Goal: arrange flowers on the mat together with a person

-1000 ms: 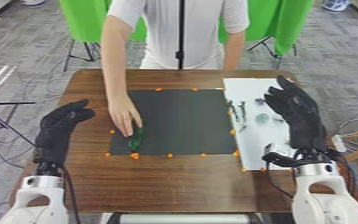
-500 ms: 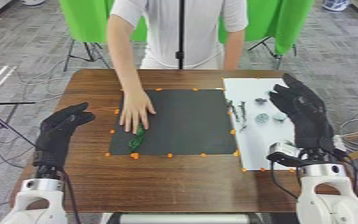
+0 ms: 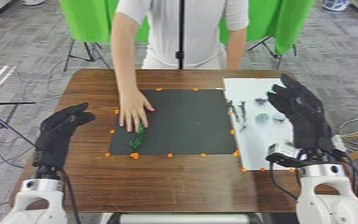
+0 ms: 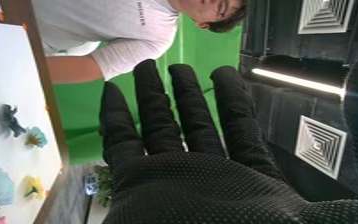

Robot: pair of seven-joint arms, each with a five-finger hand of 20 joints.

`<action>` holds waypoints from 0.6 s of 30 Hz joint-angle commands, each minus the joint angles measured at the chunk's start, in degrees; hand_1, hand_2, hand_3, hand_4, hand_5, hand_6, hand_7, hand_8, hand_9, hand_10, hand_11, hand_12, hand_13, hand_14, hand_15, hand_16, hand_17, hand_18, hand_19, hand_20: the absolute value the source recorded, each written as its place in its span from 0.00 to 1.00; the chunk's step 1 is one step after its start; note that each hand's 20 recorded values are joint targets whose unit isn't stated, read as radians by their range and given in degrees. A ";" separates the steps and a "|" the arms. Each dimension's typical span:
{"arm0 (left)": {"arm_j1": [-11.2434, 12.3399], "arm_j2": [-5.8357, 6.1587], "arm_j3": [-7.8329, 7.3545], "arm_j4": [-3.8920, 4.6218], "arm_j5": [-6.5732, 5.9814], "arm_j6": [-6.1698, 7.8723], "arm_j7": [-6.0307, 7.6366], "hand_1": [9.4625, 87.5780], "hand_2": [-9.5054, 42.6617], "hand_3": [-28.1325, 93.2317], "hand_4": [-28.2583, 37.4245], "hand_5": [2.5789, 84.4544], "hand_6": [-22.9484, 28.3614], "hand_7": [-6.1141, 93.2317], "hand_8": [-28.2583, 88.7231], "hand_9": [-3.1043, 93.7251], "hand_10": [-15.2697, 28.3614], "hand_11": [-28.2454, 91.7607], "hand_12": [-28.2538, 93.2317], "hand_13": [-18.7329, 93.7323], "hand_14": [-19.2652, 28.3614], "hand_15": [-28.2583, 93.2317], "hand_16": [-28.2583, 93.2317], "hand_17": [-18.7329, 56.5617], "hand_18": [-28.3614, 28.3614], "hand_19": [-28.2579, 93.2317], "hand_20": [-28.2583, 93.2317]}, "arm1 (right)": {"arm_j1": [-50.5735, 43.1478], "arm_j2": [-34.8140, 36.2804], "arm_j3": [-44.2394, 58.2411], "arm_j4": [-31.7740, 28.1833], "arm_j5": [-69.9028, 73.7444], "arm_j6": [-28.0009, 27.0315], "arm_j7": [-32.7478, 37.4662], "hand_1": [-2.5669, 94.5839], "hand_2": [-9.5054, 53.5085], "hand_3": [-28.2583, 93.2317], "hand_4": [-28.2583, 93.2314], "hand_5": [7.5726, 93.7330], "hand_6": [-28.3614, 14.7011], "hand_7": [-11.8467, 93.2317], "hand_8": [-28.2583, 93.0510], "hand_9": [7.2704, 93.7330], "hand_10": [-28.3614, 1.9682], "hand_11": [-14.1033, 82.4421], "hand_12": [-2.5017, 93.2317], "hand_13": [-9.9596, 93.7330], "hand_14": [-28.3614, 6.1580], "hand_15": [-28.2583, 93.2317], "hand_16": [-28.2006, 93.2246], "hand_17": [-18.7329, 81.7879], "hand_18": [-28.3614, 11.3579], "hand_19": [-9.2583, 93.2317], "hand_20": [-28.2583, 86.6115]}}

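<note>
Nearest on the left, note the left hand (image 3: 55,134), raised over the worktop (image 3: 78,185) with fingers relaxed and empty. Across on the right, see the right hand (image 4: 198,187) with fingers straight and slightly apart, holding nothing, raised beside the white sheet (image 3: 257,145). Barely shifted over the last second.

Farther in, find the green sprig (image 3: 136,144) lying on the dark mat (image 3: 186,125), along its left side, close to the near corner. At its far end, fingertips apparently touching it, see the person's hand (image 3: 134,106): moved from beside the sprig to just beyond it. Probably finishing off the placement there, so likely close to handing over the turn.

On the sheet, still to be used: thin stems (image 3: 243,113), a pale round flower (image 3: 262,118) and, in the wrist view, a yellow flower (image 4: 35,187). Early in the arrangement, by the look of it. Best to wait for the person's withdrawal, then pick one piece gently, without dragging its neighbours.
</note>
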 commanded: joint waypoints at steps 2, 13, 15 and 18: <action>0.35 -0.40 -0.08 0.58 -0.38 -0.69 -0.55 0.29 0.04 0.77 0.20 0.60 0.53 0.27 0.19 0.56 0.65 0.46 0.38 0.52 0.78 0.49 0.27 0.29 0.79 0.33 0.40 | -0.45 -0.32 -0.31 -0.18 -0.47 -0.45 -0.36 0.20 0.00 0.85 0.11 0.34 0.63 0.23 0.17 0.40 0.45 0.20 0.20 0.44 0.38 0.32 0.43 0.36 0.31 0.17 0.46; 0.43 -0.51 -0.06 0.49 -0.36 -0.70 -0.59 0.29 0.03 0.77 0.20 0.60 0.53 0.27 0.19 0.56 0.65 0.46 0.38 0.52 0.78 0.49 0.27 0.29 0.79 0.32 0.40 | -0.46 -0.31 -0.27 -0.17 -0.37 -0.63 -0.31 0.20 0.01 0.84 0.11 0.35 0.63 0.23 0.17 0.40 0.46 0.20 0.20 0.44 0.38 0.32 0.43 0.36 0.31 0.16 0.46; 0.26 -0.42 0.01 0.53 -0.36 -0.70 -0.73 0.28 0.04 0.77 0.20 0.60 0.53 0.27 0.19 0.56 0.65 0.46 0.38 0.52 0.78 0.49 0.27 0.29 0.79 0.32 0.40 | -0.56 -0.34 -0.20 -0.19 -0.35 -0.64 -0.40 0.20 0.01 0.84 0.11 0.35 0.63 0.23 0.17 0.41 0.45 0.20 0.21 0.44 0.38 0.32 0.43 0.36 0.31 0.17 0.46; 0.18 -0.38 0.08 0.59 -0.39 -0.75 -0.64 0.28 0.04 0.76 0.20 0.60 0.53 0.27 0.19 0.56 0.65 0.46 0.38 0.52 0.78 0.49 0.27 0.29 0.79 0.33 0.40 | -0.55 -0.33 -0.22 -0.18 -0.41 -0.69 -0.49 0.20 0.00 0.84 0.11 0.35 0.63 0.23 0.17 0.41 0.45 0.20 0.21 0.44 0.38 0.32 0.43 0.36 0.31 0.17 0.46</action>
